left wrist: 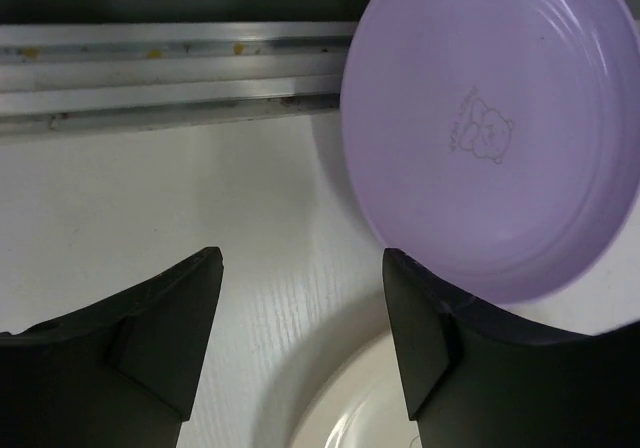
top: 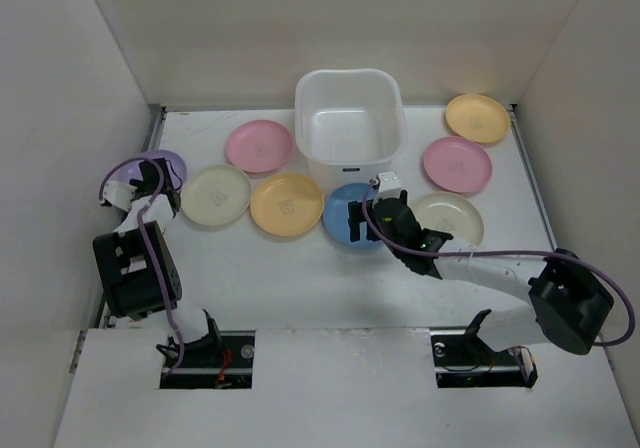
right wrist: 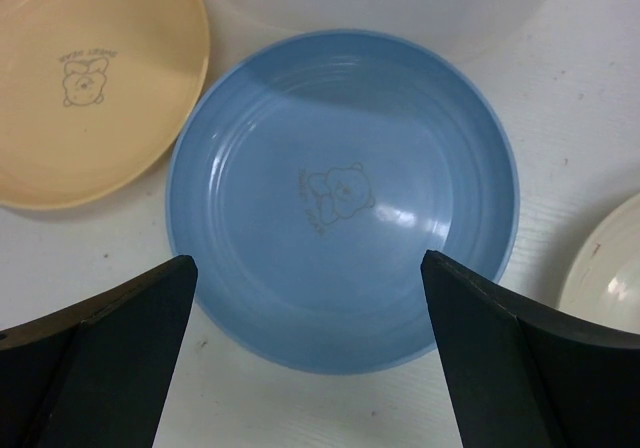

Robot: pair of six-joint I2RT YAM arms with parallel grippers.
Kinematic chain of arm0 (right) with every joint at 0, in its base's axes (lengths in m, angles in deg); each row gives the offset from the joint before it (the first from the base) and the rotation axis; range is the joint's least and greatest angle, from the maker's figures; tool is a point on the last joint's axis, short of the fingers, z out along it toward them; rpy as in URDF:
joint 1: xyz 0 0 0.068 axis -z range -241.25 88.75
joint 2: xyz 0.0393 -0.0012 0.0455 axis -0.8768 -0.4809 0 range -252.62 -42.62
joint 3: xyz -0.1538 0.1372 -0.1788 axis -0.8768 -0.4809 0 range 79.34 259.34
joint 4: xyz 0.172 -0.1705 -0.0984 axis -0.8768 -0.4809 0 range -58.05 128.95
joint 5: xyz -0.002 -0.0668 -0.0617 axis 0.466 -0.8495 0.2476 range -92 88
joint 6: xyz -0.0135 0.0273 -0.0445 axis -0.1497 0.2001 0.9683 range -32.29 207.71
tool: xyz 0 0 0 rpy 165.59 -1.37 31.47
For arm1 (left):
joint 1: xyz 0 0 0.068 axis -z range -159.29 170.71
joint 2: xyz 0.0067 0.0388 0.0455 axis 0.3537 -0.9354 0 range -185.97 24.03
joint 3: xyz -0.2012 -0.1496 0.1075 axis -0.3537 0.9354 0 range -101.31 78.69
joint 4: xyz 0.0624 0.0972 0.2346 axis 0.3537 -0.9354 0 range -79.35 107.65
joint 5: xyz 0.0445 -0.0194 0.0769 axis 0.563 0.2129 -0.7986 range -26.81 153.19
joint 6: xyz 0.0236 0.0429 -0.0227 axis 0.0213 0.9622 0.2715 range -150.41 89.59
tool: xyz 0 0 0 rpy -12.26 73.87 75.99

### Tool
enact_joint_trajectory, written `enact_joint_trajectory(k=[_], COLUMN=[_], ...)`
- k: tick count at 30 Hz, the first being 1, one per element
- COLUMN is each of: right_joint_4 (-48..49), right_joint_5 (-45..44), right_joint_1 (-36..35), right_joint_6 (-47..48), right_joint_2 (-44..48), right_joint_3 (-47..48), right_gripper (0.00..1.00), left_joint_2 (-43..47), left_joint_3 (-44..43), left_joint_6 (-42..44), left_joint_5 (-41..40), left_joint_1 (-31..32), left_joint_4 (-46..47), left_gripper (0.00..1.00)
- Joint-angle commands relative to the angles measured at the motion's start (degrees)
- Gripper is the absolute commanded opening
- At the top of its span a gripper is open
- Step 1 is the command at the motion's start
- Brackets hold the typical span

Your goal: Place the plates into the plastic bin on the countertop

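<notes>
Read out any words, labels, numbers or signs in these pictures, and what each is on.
Nothing can be read for certain.
Purple plate: tiny lettering by a bear drawing, too small.
Blue plate: lettering by a bear drawing, blurred.
Yellow-orange plate: lettering over a bear drawing, blurred.
Plastic bin: no markings visible.

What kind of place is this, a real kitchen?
Probably a robot test cell, not a kitchen: plain white panels box in the countertop, a left arm and a right arm are mounted at its near edge, and pastel plates lie spread around a plastic bin.
</notes>
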Motion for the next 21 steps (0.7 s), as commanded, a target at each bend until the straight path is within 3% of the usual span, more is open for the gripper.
enact_joint_trajectory(k=[1,11,21], right_joint_4=[2.0,-3.4,-4.1], right_joint_5=[1.0,2.1,3.5], right_joint_1=[-1.2,-3.5,-3.8], right_joint_6=[-0.9,-4.0,-4.2], right_joint_2=[-0.4,0.1,-3.2], right_joint_3=[1.7,3.6,5.3], right_gripper=[1.0,1.0,1.0], left_joint_2=[-2.3,-11.8,-9.0], left_joint_3=[-1.4,-7.3,-6.2], left_joint_6=[-10.9,-17.9,-19.3], left_joint_5=[1.8,5.1,4.7], left_joint_1=[-1.4,-2.6,-1.5], left_joint_4=[1.3,4.2,4.5], left_gripper=[0.62,0.55,0.56])
